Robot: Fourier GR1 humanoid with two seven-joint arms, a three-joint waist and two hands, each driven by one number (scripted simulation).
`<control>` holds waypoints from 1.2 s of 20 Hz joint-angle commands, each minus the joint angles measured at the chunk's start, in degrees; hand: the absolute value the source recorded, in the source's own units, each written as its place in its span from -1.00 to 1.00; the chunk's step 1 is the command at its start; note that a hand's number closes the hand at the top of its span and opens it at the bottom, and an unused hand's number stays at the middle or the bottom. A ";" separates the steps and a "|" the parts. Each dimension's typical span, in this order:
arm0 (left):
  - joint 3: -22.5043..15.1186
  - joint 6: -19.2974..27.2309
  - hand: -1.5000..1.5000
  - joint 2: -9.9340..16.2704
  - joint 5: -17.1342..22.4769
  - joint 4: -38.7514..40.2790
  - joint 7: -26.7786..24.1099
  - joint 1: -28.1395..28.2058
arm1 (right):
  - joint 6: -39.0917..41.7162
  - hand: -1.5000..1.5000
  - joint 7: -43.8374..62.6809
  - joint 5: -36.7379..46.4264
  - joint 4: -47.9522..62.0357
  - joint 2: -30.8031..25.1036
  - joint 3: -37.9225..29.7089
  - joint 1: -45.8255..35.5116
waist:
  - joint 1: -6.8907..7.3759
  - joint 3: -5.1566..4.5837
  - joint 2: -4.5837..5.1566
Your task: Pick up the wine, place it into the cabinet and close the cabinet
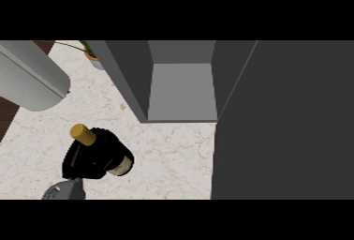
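The left hand (84, 161) comes in from the near edge on a short stretch of grey forearm (63, 191), its black fingers curled round the wine (104, 152) — the bottle's body is mostly hidden by the grip. The bottle tilts, its gold-capped neck pointing far and left, a pale label showing at the hand's right side; no writing on it can be read. It is held over the marble counter (173, 159), near and left of the cabinet (181, 89), whose grey inside is open to view. The cabinet's dark door (290, 131) fills the right side. A pale cylinder (27, 77) lies far left, a plant (88, 50) beyond it.
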 commanded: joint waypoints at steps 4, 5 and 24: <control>-2.67 4.70 1.00 1.46 -7.81 -2.66 -8.07 5.22 | 0.62 -1.00 1.02 -3.19 -6.49 0.43 0.03 2.56 | 0.42 0.03 -0.03; -1.90 7.58 1.00 0.66 -7.28 -5.74 -6.35 5.74 | -0.62 -1.00 4.03 -3.84 -11.00 0.31 0.48 3.46 | 0.27 0.04 -0.23; -1.10 11.14 1.00 -2.36 0.93 -35.35 2.54 16.79 | 0.04 -1.00 1.02 -3.07 -6.83 1.95 0.95 3.91 | 0.70 0.08 -0.17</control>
